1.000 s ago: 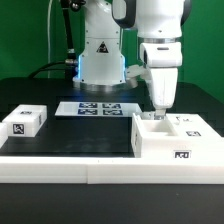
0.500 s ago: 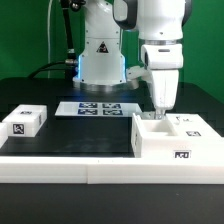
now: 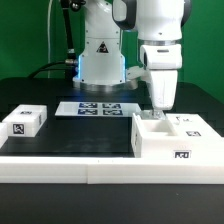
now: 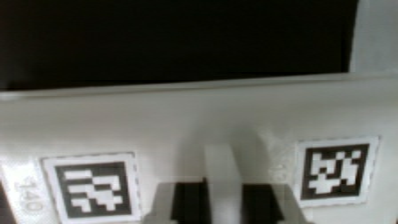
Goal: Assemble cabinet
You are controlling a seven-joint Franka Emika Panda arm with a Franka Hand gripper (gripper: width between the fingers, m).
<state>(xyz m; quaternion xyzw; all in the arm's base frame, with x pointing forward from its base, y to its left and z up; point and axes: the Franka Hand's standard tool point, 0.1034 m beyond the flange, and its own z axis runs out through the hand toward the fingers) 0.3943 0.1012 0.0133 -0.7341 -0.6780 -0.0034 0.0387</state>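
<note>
The cabinet [image 3: 176, 142] is a large white box-shaped unit at the exterior view's right, with small black-and-white tags on its front and top. My gripper [image 3: 157, 113] reaches straight down onto its upper part. In the wrist view the gripper [image 4: 222, 205] has its two dark fingers [image 4: 185, 203] close on either side of a thin white ridge of the cabinet [image 4: 196, 120], between two tags. The jaws look shut on that ridge. A smaller white tagged block [image 3: 25, 121] lies apart at the exterior view's left.
The marker board [image 3: 97, 108] lies flat in front of the robot base [image 3: 100, 55]. A long white ledge [image 3: 60, 170] runs along the front of the black table.
</note>
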